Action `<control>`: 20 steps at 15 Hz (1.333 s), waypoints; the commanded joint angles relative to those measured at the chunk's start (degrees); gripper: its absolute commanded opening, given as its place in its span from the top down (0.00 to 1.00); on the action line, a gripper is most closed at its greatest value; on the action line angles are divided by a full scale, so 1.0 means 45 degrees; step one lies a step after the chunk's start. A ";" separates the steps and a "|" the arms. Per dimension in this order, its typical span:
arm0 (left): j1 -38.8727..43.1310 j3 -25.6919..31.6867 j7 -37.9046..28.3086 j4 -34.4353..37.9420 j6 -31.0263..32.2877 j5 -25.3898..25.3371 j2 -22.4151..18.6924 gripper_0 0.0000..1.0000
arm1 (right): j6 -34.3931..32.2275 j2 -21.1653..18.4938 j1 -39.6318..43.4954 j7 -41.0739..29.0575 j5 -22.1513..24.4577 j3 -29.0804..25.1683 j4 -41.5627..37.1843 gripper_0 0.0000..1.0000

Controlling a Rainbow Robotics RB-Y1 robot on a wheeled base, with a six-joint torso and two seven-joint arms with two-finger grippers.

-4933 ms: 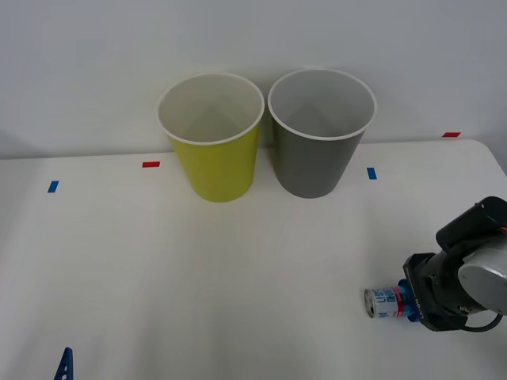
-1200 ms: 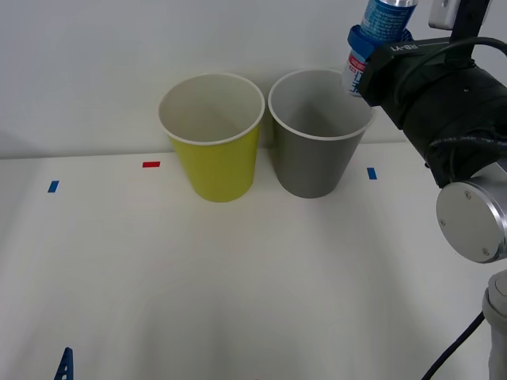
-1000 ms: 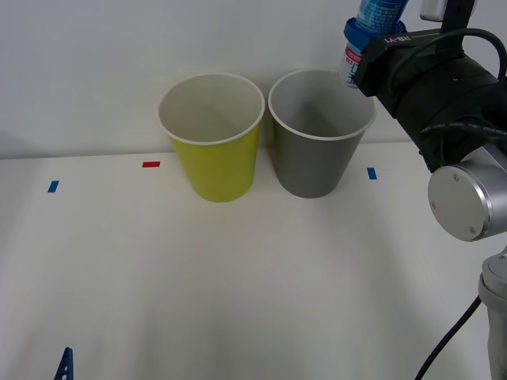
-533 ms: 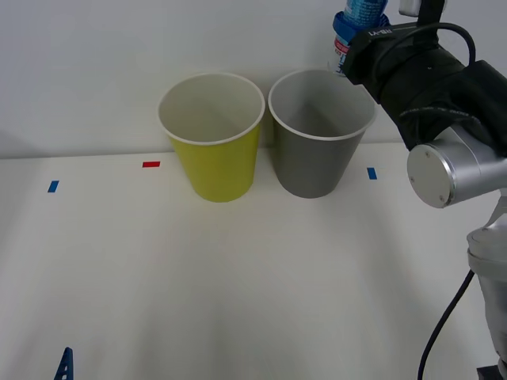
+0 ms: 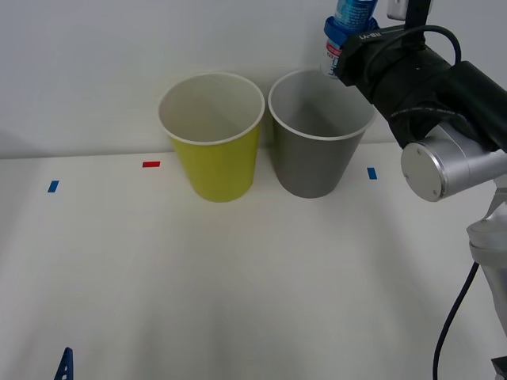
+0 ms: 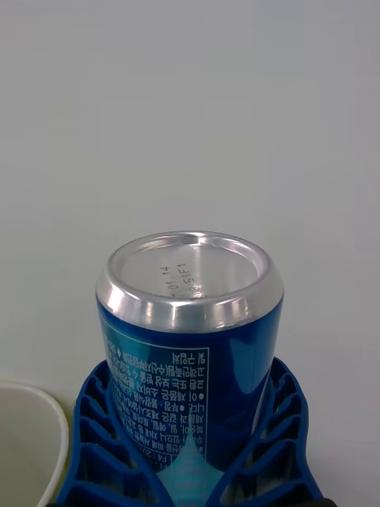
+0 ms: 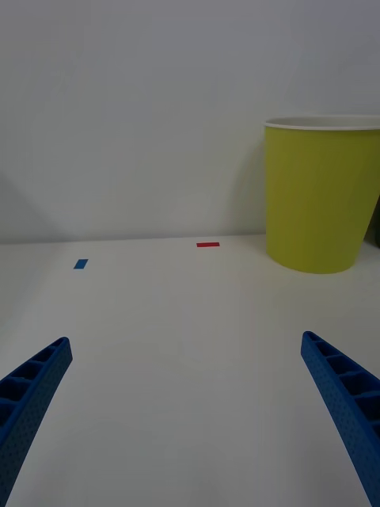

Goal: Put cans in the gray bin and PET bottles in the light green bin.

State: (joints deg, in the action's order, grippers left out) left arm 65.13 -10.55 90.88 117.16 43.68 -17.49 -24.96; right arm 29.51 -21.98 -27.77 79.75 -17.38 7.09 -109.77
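My right gripper (image 5: 339, 33) is shut on the can (image 5: 352, 9), a slim blue one with a silver top (image 6: 190, 273). It holds the can high above the far right rim of the gray bin (image 5: 317, 158). In the right wrist view, blue ribbed fingers (image 6: 99, 432) clasp both sides of the can (image 6: 186, 356), and a pale piece of bin rim (image 6: 36, 412) shows beneath. The light green bin (image 5: 215, 162) stands just left of the gray one. My left gripper (image 7: 190, 420) is open and low over the table's near left, facing the light green bin (image 7: 321, 198). No PET bottles are in view.
Both bins stand side by side at the back of the white table (image 5: 238, 277), close to the wall. Small red (image 5: 150, 165) and blue (image 5: 52, 187) tape marks lie on the table. My right arm (image 5: 444, 103) reaches in from the right.
My right gripper has lifted the can from the table's near right and carried it up and leftward to above the gray bin's rim. The left arm has not moved.
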 commanded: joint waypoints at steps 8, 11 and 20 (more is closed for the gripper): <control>0.0000 0.0000 0.0000 0.0000 0.0000 0.0000 0.0000 0.00 | -0.0035 -0.0155 -0.0117 -0.0165 0.0093 0.0105 0.0194 0.00; 0.0000 0.0000 0.0000 0.0000 0.0000 0.0000 0.0000 0.00 | -0.0035 -0.0155 -0.0117 -0.0184 0.0112 0.0163 0.0194 0.00; 0.0000 0.0000 0.0000 0.0000 0.0000 0.0000 0.0000 0.00 | -0.0035 0.0060 -0.0117 -0.0184 0.0601 0.0203 0.0194 0.00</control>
State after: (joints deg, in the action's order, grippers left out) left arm 65.13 -10.55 90.88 117.16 43.68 -17.49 -24.96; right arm 29.34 -21.78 -28.25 78.93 -15.05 8.00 -108.87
